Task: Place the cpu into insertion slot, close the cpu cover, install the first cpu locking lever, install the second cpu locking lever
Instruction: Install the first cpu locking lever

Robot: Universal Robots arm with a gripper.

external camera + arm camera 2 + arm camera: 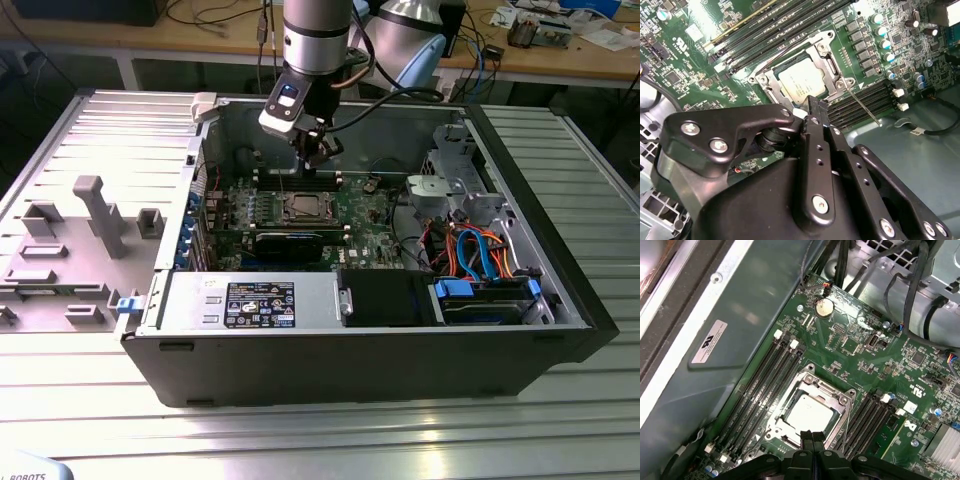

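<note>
Slatted metal table (300,440) carries an open computer case (380,350) with a green motherboard (865,355) inside. Near the board's middle, between memory slots (760,385), the cpu (810,415) sits in the insertion slot (775,430), the cpu cover (837,395) lying over its edges. One thin wire locking lever (865,107) juts upward. The gripper (812,436) hovers by the socket's edge, fingers pressed together, empty. That lever looks stiff, springy and slippery, and its free end probably offers the best purchase.

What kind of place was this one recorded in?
Probably a robotics lab or workshop: an open black desktop computer case lies on a ribbed grey metal table, with a cluttered wooden workbench behind it.
</note>
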